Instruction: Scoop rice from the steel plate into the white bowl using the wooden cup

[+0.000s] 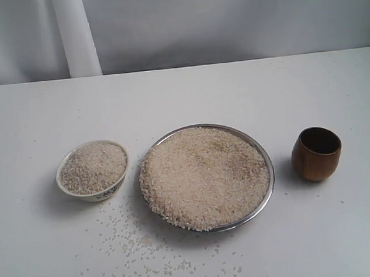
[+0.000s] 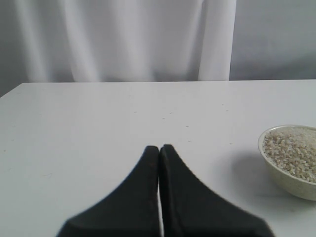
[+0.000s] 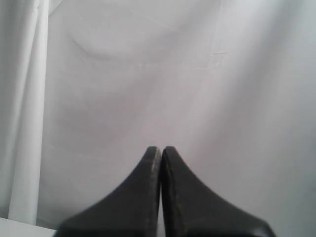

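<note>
Steel plate (image 1: 271, 178) sits mid-desk (image 1: 181, 94), heaped with rice (image 1: 204, 175). White bowl (image 1: 106, 195) stands at the plate's 9 o'clock, just beside it without touching, and is filled with grains. Wooden cup (image 1: 316, 154) stands upright at the plate's 3 o'clock, near but apart, untouched. Loose grains (image 1: 136, 245) lie scattered on the desk toward the plate's 7 o'clock. Left pincer (image 2: 159, 148) is clenched tip to tip, grasping nothing, over bare desk. Right pincer (image 3: 161, 148) is likewise clenched and empty, facing the white curtain (image 3: 148, 74).
</note>
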